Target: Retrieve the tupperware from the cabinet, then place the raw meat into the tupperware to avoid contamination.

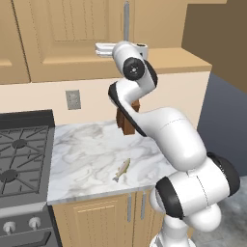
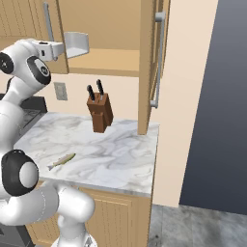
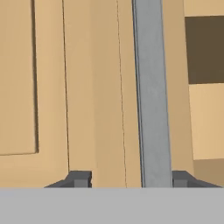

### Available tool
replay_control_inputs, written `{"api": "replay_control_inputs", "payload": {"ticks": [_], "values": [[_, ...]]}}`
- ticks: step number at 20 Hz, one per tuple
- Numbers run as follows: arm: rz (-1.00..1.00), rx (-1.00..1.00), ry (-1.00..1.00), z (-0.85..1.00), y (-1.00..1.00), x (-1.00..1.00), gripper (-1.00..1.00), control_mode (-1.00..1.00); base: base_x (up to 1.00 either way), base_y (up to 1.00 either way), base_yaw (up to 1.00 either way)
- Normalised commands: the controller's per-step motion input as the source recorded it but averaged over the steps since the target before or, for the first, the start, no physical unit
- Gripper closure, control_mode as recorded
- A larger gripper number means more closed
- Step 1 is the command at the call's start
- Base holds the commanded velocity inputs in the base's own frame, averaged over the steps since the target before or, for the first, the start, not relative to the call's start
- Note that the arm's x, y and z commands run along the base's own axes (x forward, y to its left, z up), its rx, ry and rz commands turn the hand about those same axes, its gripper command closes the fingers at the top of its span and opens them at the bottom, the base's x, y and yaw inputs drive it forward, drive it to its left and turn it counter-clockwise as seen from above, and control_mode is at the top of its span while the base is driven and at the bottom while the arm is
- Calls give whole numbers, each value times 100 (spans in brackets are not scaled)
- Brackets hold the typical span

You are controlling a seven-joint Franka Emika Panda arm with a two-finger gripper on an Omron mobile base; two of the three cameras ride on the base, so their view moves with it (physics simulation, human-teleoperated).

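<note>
While the white deep plastic tub (image 2: 77,45) sits inside the light-wood wall cabinet (image 2: 116,29), we reach up to the door.
We hold our two-finger pincer (image 3: 130,178) partly open around the long silver bar handle (image 3: 151,92) of the shut left door; the fingers (image 3: 79,178) are not touching it. The right door stands open. The small grey-tan fish (image 1: 122,170) lies on the white marble counter (image 1: 87,159), near its front edge, apart from the brown wooden knife block (image 2: 100,113).
</note>
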Motion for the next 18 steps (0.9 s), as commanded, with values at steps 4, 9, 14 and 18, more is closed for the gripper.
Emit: {"api": "replay_control_inputs", "payload": {"ticks": [4, 9, 14, 18], "values": [[0, 0, 0, 18, 12, -30, 100, -100, 0, 0, 0], [0, 0, 0, 22, 23, -42, 100, -100, 0, 0, 0], [0, 0, 0, 20, 31, -42, 100, -100, 0, 0, 0], [-1, 0, 0, 6, 54, -38, 100, -100, 0, 0, 0]]}}
